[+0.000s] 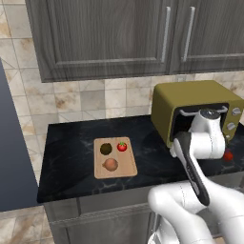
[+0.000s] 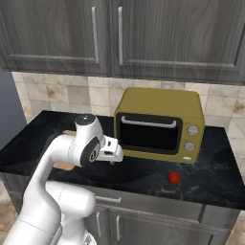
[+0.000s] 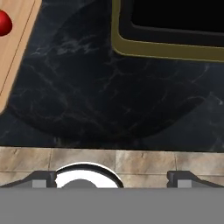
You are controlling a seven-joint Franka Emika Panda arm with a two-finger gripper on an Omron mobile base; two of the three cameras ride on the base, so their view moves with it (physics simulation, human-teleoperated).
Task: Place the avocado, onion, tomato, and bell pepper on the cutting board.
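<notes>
The pincer (image 3: 112,178) stands wide open and empty, its two dark fingertips (image 3: 40,178) far apart at the bottom of the hand view. It hangs above bare black counter (image 3: 100,87), between the cutting board (image 3: 15,48) and the mustard-yellow toaster oven (image 3: 166,48). In the right base view the pincer (image 2: 113,154) is small and partly hidden by the white arm, so its fingers are hard to make out there.

On the cutting board (image 1: 115,157) lie three vegetables: the dark avocado (image 1: 106,148) at the back left, the tomato (image 1: 122,146) just beside it at the back right, and the tan onion (image 1: 110,164) nearer the front. The hand view cuts the board off at its left edge and shows the tomato (image 3: 3,22) in part.

The bell pepper (image 2: 174,178) sits on the counter in front of the toaster oven (image 2: 160,125), well apart from the board. In the left base view the bell pepper (image 1: 228,155) peeks out beside the arm.

Grey cabinets (image 1: 133,33) hang above.
</notes>
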